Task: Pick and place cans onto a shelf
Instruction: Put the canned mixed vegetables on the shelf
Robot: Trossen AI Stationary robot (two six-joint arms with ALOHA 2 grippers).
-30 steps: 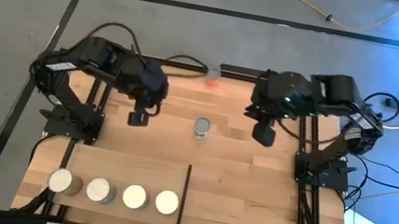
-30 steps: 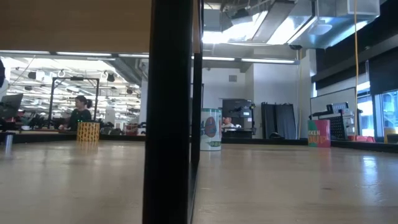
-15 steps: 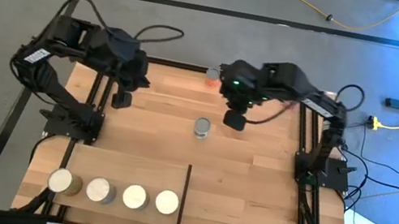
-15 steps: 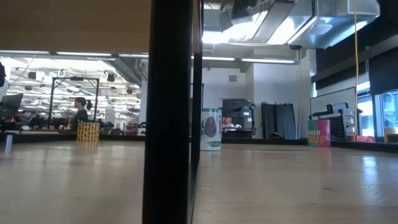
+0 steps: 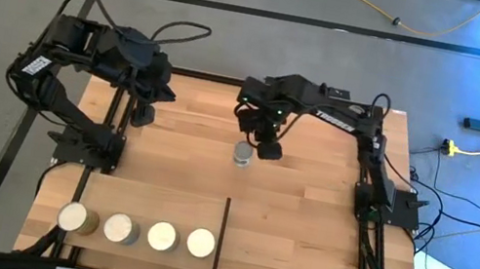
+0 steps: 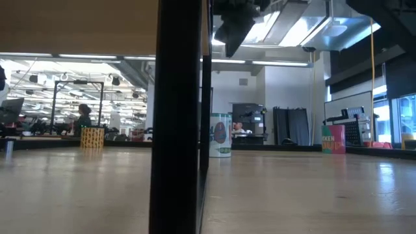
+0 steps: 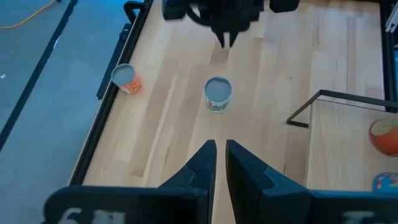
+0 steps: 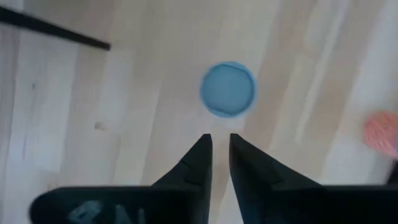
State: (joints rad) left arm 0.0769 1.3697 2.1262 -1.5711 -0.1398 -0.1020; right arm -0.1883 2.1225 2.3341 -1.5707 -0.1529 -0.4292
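A can with a silver top and a green-and-white label stands upright mid-table (image 5: 242, 154), also in the low view (image 6: 220, 134). My right gripper (image 5: 267, 147) hovers above the table just right of it, fingers slightly open and empty; the can's top (image 8: 227, 89) shows just ahead of its fingertips (image 8: 221, 146). My left gripper (image 5: 142, 113) waits at the far left, shut and empty (image 7: 219, 154). Several cans (image 5: 161, 237) stand in a row on the shelf (image 5: 149, 200) at the near left, beside its black bar (image 5: 221, 238). An orange can (image 7: 126, 78) stands at the far edge.
The shelf's black bar (image 6: 175, 117) fills the middle of the low view. Bare plank tabletop (image 5: 302, 234) lies right of the bar. The table's black frame rails (image 5: 366, 177) run along both sides. A person (image 6: 83, 120) is in the room far behind.
My right gripper has swung from the table's right side toward its left, stopping close beside the middle can, and now shows at the top of the low view. My left gripper has drawn back toward the table's far left corner. The cans have not moved.
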